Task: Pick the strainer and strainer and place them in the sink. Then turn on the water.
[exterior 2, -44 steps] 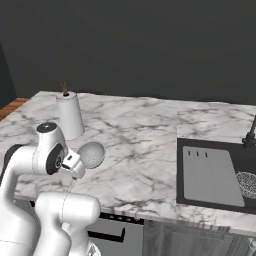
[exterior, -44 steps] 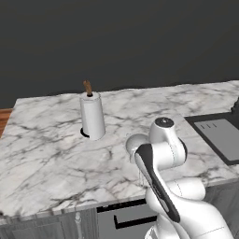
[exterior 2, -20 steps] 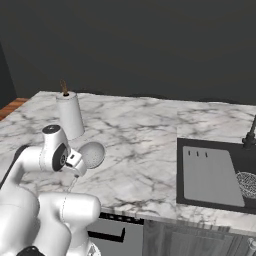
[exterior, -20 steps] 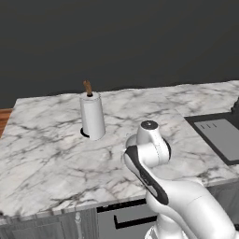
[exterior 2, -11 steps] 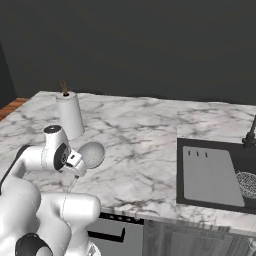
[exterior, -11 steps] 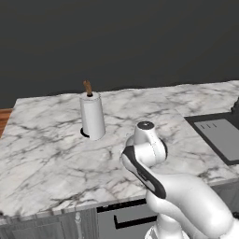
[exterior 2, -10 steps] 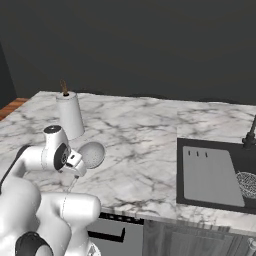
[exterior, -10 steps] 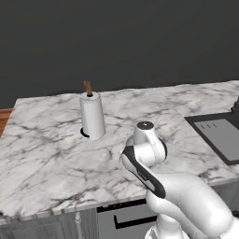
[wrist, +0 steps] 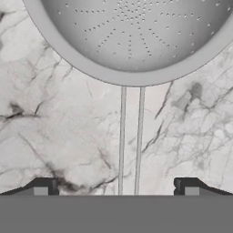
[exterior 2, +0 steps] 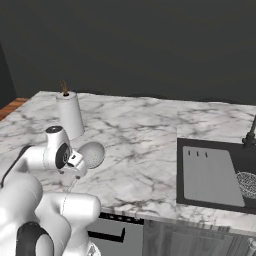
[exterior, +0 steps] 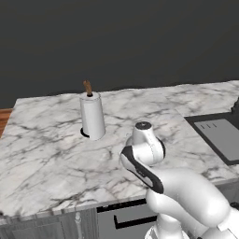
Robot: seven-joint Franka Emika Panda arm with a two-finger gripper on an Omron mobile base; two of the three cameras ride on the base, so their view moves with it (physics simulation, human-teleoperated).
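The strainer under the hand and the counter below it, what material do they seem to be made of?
The strainer looks like matte silvery-grey metal: a bowl pierced with rows of tiny holes, with a thin two-wire handle. The counter looks like polished white marble with dark grey veins, though it could be an imitation.

The counter (exterior: 46, 154) is white marble with grey veins running across it. The paper towel roll (exterior: 92, 115) is white, and its holder stick is brown. The strainer (wrist: 132, 36) is silvery grey, with rows of small dark holes spreading out from the middle, and its handle is two thin grey wires. The sink (exterior 2: 247, 160) is black, and its drainboard panel (exterior 2: 207, 175) is flat grey. A second strainer (exterior 2: 246, 182) inside the sink is grey mesh. The wall behind is dark grey.
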